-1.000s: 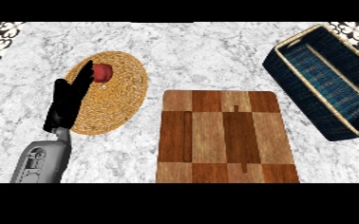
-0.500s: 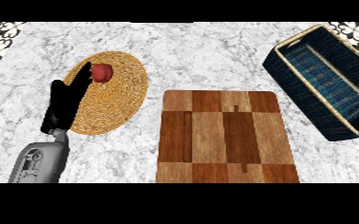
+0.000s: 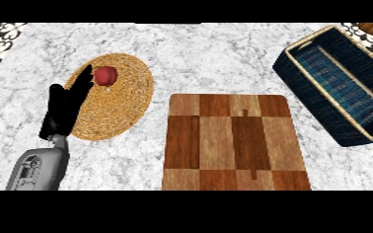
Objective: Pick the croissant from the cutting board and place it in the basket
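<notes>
Fingers [image 3: 80, 81] of left hand [image 3: 64, 109] straight, beside red object [image 3: 106, 75] on woven mat [image 3: 124, 103], basket [image 3: 331, 86] well apart

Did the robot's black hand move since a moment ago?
Barely. The left hand crept slightly toward the view's left, and its fingers now reach less far over the woven mat, beside the red thing.

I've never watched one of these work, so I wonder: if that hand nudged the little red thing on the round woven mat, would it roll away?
Probably it would roll a bit: the red item looks rounded and small. The woven mat looks coarse, which might slow it. It seems light for its size, so the left hand, whose straight fingers end beside it, could likely shift it easily.
</notes>
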Robot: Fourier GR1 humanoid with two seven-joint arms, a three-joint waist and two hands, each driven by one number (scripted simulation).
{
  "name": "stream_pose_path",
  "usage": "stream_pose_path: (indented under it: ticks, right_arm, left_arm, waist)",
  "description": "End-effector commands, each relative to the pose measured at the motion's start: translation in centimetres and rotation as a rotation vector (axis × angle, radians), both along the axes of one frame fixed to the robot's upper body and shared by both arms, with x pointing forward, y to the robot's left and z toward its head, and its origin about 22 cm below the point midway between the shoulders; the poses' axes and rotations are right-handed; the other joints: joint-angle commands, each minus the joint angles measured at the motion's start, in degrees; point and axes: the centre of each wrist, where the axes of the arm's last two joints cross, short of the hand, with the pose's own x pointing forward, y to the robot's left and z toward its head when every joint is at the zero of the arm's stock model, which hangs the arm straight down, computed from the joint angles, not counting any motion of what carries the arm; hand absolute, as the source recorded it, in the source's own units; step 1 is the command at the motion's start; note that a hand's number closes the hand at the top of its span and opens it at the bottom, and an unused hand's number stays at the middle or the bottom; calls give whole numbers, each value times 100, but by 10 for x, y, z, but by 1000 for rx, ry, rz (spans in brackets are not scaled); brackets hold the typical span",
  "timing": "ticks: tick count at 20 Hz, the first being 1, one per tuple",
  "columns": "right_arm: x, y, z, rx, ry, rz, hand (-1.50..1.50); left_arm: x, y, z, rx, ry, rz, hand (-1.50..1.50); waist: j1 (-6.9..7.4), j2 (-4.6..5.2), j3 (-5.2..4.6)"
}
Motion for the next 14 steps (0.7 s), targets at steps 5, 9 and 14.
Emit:
stream_pose_path:
  ticks: [5,9,14]
  right_arm:
    - [0,-9,-14,205,-143,-43,-150]
    - [-11,-37,5,260,-290,-155,-150]
    - [-35,-82,27,353,-310,-296,-150]
  left_arm:
    - [-10,6,3,0,-2,-2,0]
    - [-6,-18,-3,8,17,-9,0]
    - [3,-8,5,-8,11,-6,0]
  waist:
    - [-14,-33,0]
    - [-6,-16,2]
    - [-25,-6,0]
